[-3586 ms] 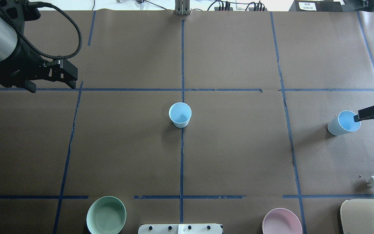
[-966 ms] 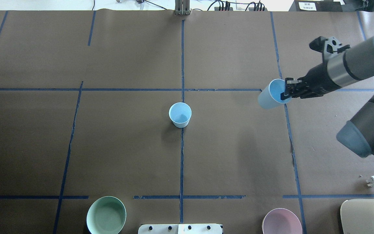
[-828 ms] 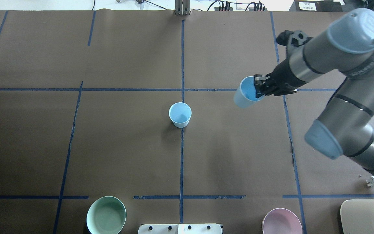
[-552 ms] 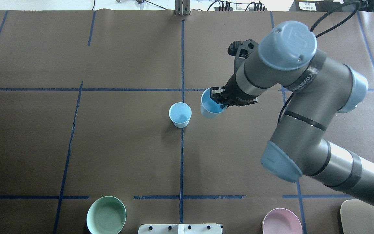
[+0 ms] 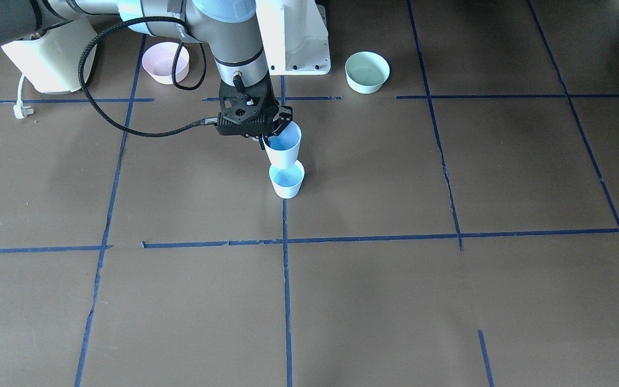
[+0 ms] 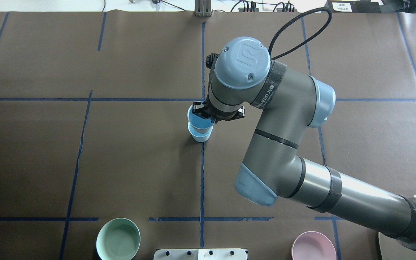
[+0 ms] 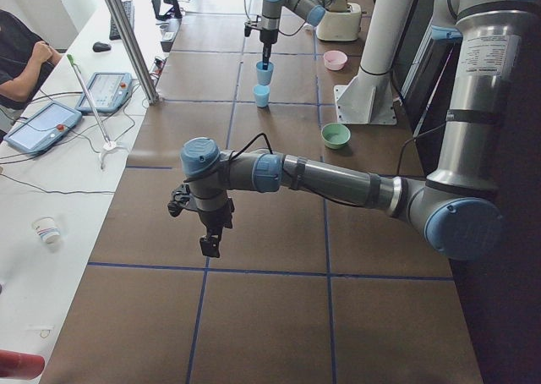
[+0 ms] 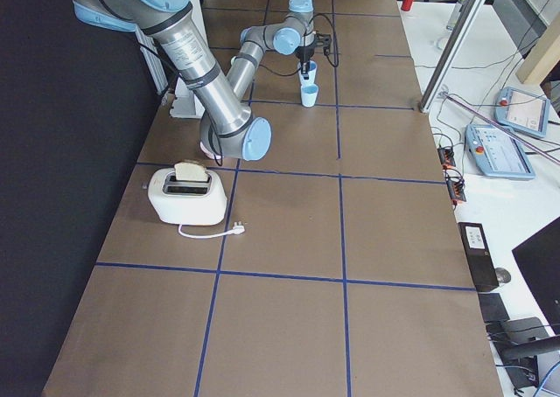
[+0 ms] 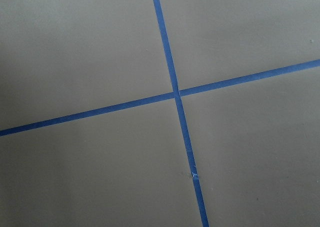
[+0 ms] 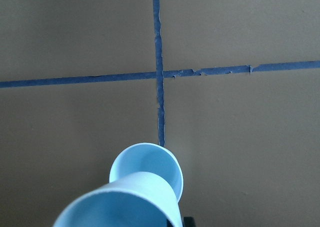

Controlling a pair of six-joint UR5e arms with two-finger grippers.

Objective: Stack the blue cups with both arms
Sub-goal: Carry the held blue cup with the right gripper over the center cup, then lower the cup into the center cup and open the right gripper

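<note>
The upper cup is held by the right claw over the lower cup. The left claw is shown only from the side; it is open.

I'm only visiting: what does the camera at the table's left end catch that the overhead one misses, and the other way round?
Only the left-end camera shows the left arm, its left gripper hanging over the table, and a seated person. Only the overhead camera shows up close the right gripper clamped on the upper blue cup at its rim. Both show the right arm, that cup above the lower blue cup, the mint-green bowl and the pink bowl.
</note>
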